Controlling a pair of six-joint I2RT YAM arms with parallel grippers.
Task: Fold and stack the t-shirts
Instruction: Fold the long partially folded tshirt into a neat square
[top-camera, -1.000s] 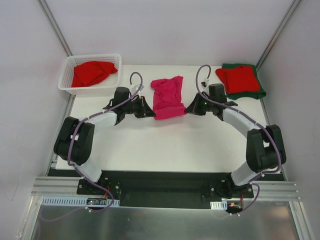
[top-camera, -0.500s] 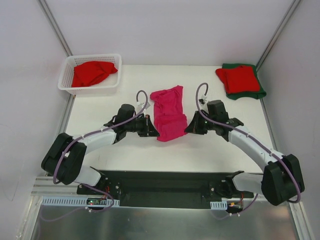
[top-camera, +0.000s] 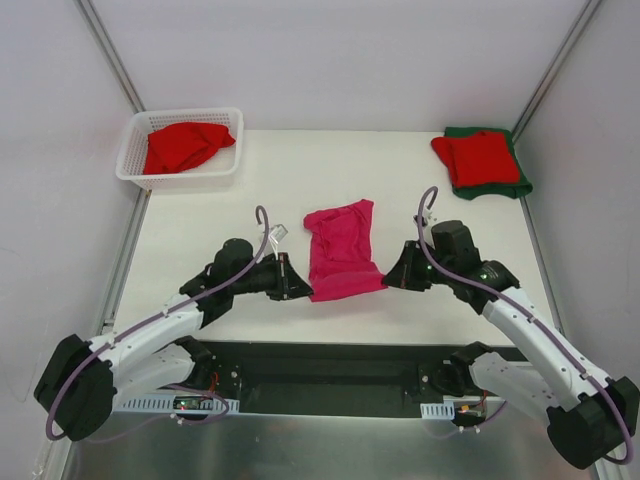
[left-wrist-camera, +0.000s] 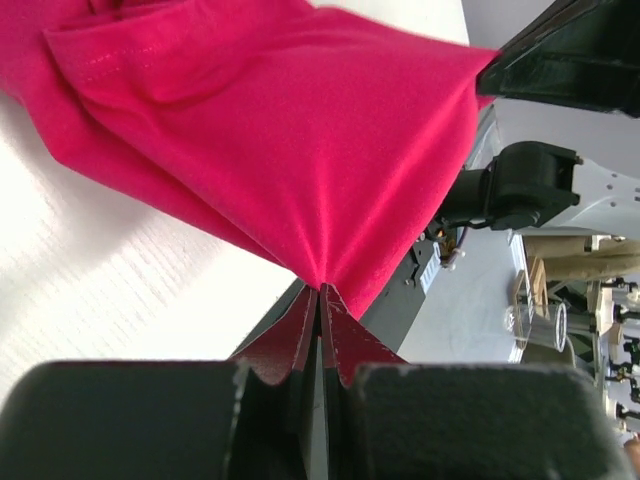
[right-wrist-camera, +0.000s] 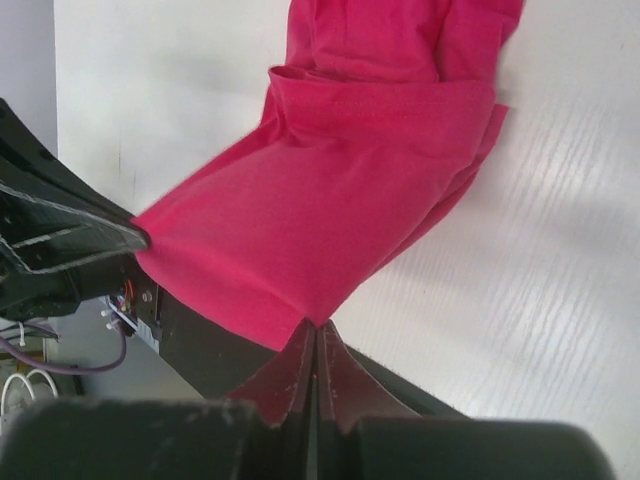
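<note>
Pinching the near left corner of the bright magenta-pink cloth t-shirt (left-wrist-camera: 270, 130), the left gripper (left-wrist-camera: 320, 292) has its two dark fingers pressed together, with only a sliver of fabric between the tips. The right gripper (right-wrist-camera: 316, 326) is closed in the same way on the near right corner. Creases fan out from each pinch point across the cloth.

From above, both sets of fingertips reach out past the grippers' own black bodies, but the grips are plainest in the wrist views. Each wrist view cuts off the far end of the shirt at its top edge. Each also shows only a dark fragment of the other gripper at the frame's border.

The pink shirt sits in the middle of the white table (top-camera: 250, 190), between the two arms. Its near hem is drawn into a fairly straight line from one grip to the other. Its far part lies narrower and rumpled, with folds and a stitched seam showing.

Well apart at the far left corner, a crumpled red cloth t-shirt (top-camera: 185, 145) fills a white plastic lattice basket (top-camera: 131, 152). At the far right corner, a folded red t-shirt (top-camera: 478, 157) rests on a folded dark green t-shirt (top-camera: 502, 190). Only the green shirt's edges show around the red one.
</note>
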